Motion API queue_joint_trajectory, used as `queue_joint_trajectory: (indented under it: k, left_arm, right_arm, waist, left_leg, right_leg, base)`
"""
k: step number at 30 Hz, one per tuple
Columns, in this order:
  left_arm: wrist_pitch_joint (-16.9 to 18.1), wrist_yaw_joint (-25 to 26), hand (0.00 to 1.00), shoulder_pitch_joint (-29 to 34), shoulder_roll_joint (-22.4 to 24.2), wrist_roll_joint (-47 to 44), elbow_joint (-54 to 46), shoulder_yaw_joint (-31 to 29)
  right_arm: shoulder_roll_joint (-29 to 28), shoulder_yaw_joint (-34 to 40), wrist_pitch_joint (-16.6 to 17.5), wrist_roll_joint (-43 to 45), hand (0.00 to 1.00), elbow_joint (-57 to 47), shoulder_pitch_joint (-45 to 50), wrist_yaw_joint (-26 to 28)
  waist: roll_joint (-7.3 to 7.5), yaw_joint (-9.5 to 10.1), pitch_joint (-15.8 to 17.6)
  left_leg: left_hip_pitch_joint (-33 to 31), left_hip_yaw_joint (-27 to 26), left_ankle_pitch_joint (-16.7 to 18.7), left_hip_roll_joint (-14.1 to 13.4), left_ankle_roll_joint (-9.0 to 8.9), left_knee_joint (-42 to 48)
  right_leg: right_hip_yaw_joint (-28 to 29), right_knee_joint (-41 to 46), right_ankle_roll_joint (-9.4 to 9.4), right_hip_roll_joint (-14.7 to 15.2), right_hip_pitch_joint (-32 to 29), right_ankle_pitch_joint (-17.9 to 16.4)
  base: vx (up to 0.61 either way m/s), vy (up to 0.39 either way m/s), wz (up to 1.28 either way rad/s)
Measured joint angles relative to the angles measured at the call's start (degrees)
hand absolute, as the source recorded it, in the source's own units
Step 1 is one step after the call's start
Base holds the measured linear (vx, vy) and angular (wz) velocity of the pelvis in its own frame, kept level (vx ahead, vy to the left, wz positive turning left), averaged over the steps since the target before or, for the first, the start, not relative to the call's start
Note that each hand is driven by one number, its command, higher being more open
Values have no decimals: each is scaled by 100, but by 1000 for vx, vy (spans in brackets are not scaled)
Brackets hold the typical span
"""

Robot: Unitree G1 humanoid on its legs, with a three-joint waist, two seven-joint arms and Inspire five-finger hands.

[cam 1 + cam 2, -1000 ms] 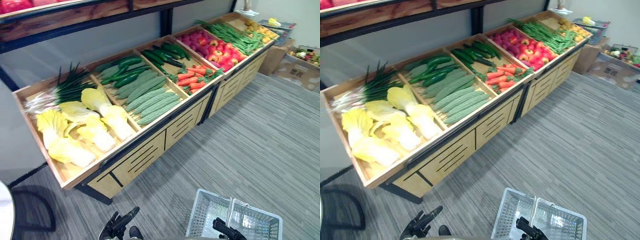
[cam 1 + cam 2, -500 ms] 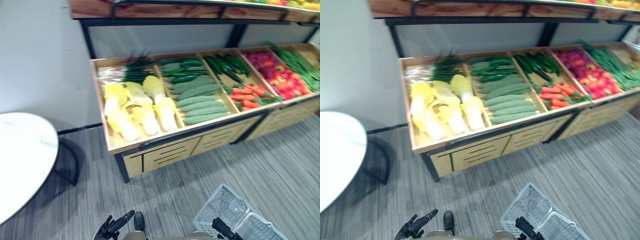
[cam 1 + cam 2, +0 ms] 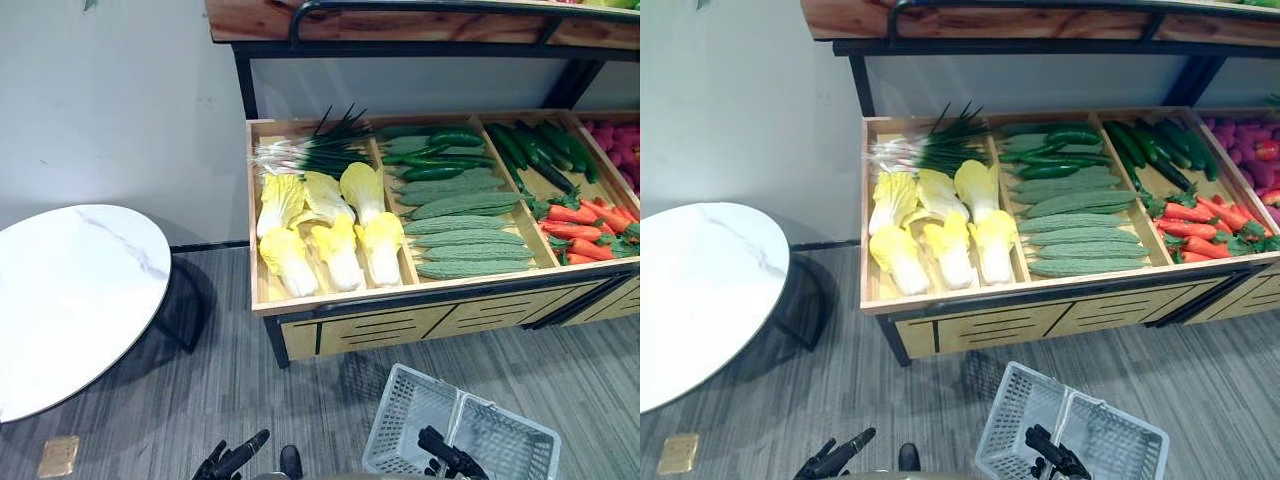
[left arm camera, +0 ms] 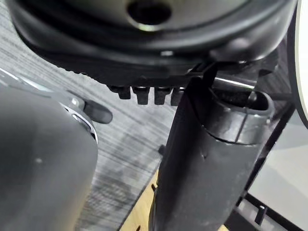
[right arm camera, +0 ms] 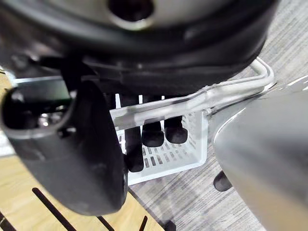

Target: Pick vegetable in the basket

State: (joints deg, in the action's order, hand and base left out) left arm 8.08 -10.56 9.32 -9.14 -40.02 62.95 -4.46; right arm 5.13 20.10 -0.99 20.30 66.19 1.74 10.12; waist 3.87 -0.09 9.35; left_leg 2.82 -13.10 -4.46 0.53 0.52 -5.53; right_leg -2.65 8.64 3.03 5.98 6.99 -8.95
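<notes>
- Right hand [image 3: 450, 460], low at the near edge, has its fingers curled round the metal handle [image 5: 226, 94] of a pale mesh basket [image 3: 400, 425]. Nothing shows inside the basket.
- Left hand [image 3: 232, 462], near and to the left, is empty, with fingers straight and loosely spread.
- Vegetables lie well apart from both hands, in the wooden stand [image 3: 330, 298] beyond the basket. Pale yellow cabbages [image 3: 335, 250] and green onions [image 3: 310, 152] fill the left section. Cucumbers [image 3: 450, 160] and ridged gourds [image 3: 465, 240] fill the middle, with carrots [image 3: 575, 220] at right.
- Judging by looks, a cabbage is bulky, with leafy tips that would crush. It is best gripped round its firm white base.
- A gourd or cucumber looks stiff and fairly light; the cucumber is smooth, so probably slippery. Take it round the middle, with fingers wrapped across its length.
- A round white table [image 3: 70, 290] stands at left.
</notes>
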Motion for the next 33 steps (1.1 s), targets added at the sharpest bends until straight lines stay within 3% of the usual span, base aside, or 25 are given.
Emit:
queue_joint_trajectory:
  k: [1,2,8,15,16,19,20,21,22,23,25,26,27,28,29,33]
  left_arm:
    - [-6,0,100,-7,-2,1,19,97]
    - [-70,8,100,-286,36,194,203,91]
    - [-69,11,100,-284,43,185,204,85]
    - [56,177,100,-284,215,-416,191,-308]
    - [124,283,100,-256,324,-1021,15,-545]
    - [136,344,100,-105,314,-1065,-88,-548]
    - [126,385,100,-28,357,-1064,-71,-544]
    - [105,392,100,-12,390,-1064,-71,-543]
    - [63,395,100,-44,443,-1060,-90,-480]
    - [67,405,100,-57,371,-1062,-86,-340]
    - [137,345,100,-65,200,-1061,-108,-344]
    - [188,322,100,-56,33,-1072,-154,-441]
    - [199,301,100,-35,-111,-1083,-267,-613]
    - [211,299,100,-25,-183,-1125,-308,-658]
    - [212,294,100,-37,-178,-1164,-306,-817]
    - [158,101,100,39,333,-1167,-308,-789]
  right_arm:
    - [27,-135,-46,0,0,1,-1,29]
    - [-16,-109,-449,8,0,145,136,296]
    - [-12,-105,-449,9,0,151,138,295]
    - [-41,-84,-377,252,0,123,198,-93]
    - [-72,277,-337,476,0,-20,386,-439]
    - [-36,354,-253,508,0,-78,342,-548]
    - [-47,359,-203,521,0,-106,293,-555]
    - [-11,404,-178,552,0,-122,291,-562]
    - [73,558,-72,704,0,-227,287,-591]
    - [56,638,-1,748,0,-374,424,-578]
    - [-125,799,48,907,0,-407,599,-579]
    - [-273,789,59,903,0,-398,705,-588]
    - [-395,741,8,894,0,-337,758,-579]
    - [-445,715,1,874,0,-267,769,-581]
    - [-400,609,-12,850,0,-115,690,-594]
    - [-68,557,-7,904,0,-159,550,-667]
  waist:
    - [-20,0,-14]
    - [44,-172,-132]
    - [39,-172,-132]
    - [-1,-132,-97]
    - [1,-99,-18]
    - [33,7,-6]
    - [7,28,16]
    - [-10,15,33]
    - [-281,2,77]
    - [-369,-98,170]
    - [-314,-94,222]
    - [-110,-93,183]
    - [136,-76,168]
    - [262,-46,148]
    - [206,7,119]
    - [-294,-10,-54]
  left_leg:
    - [35,-39,6,-65,-36,-1]
    - [8,-209,74,-343,-261,-7]
    - [12,-225,64,-349,-262,-7]
    - [12,-359,51,-305,-283,-6]
    - [102,-624,37,-351,-283,2]
    - [201,-759,74,-356,-325,4]
    - [222,-805,267,-317,-276,11]
    - [244,-771,323,-357,-253,14]
    - [324,-663,324,-526,-201,56]
    - [367,-395,426,-679,-195,189]
    - [430,-165,462,-735,-309,282]
    - [442,-21,503,-714,-394,335]
    - [457,134,560,-667,-493,392]
    - [480,177,575,-624,-553,379]
    - [565,214,574,-700,-665,299]
    - [590,222,472,-1005,-846,55]
  right_leg:
    - [33,34,-57,-73,-1,37]
    - [102,53,-72,-271,-191,123]
    - [84,32,-73,-274,-186,123]
    - [-949,-519,-82,-137,35,113]
    - [-1349,-728,26,-98,320,49]
    - [-1440,-662,59,-67,322,43]
    - [-1527,-196,436,40,184,-140]
    - [-1524,366,608,111,-55,-247]
    - [-1435,2019,1126,273,-846,-432]
    - [-1441,2315,952,375,-1082,-631]
    - [-1149,1980,859,496,-1195,-643]
    - [-690,1320,882,520,-1168,-427]
    - [-546,591,928,573,-1060,241]
    - [-545,336,880,599,-1020,709]
    - [-698,130,590,520,-872,751]
    - [-996,-398,477,175,-591,793]
  base:
    - [8,-36,-15]
    - [3,-24,-10]
    - [0,0,0]
    - [-22,-21,3]
    - [67,-60,40]
    - [95,-11,-5]
    - [49,35,-14]
    - [57,64,-12]
    - [19,85,43]
    - [41,81,62]
    - [38,-11,82]
    - [93,-183,89]
    - [129,-239,77]
    - [187,-294,50]
    - [211,-261,27]
    - [179,-163,21]
